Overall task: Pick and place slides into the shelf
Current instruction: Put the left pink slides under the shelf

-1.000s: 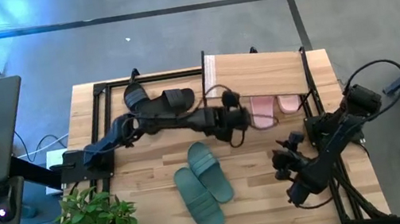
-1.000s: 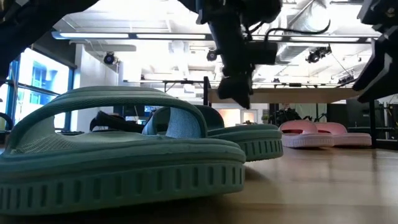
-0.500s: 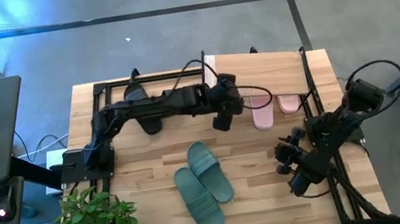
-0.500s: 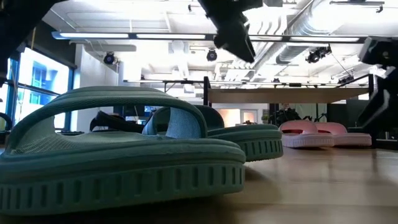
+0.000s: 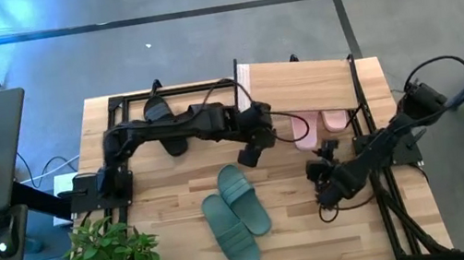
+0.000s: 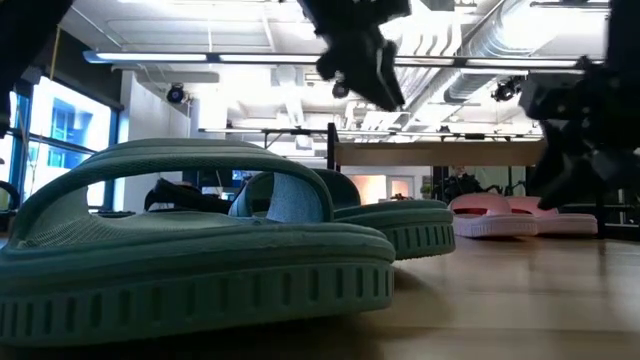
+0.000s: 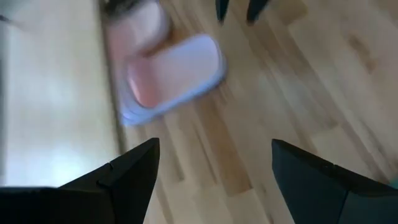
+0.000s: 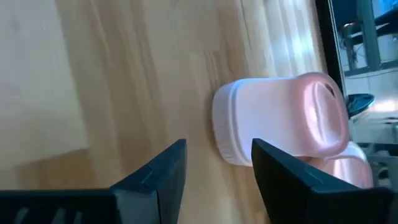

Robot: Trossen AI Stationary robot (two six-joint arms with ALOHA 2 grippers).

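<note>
While left arm pulls back: left gripper [image 5: 248, 154] empty, fingers apart.
Right gripper [image 5: 321, 172]: swung in toward pink slides [image 5: 306, 129], fingers apart.
Pink slides: under shelf [image 5: 298, 85], at 1 o'clock.
Teal pair [image 5: 235, 212]: centre, next.

Two dark teal-green rubber slide sandals [image 5: 236, 213] with ribbed sole edges lie on the pale striped wooden table [image 5: 159, 198]; two pale pink rubber slides [image 5: 306, 127] sit near the black left gripper [image 5: 248, 153]; black rubber slides [image 5: 166, 126] lie behind its dark arm; the small shelf [image 5: 299, 82] has a light wood top
</note>
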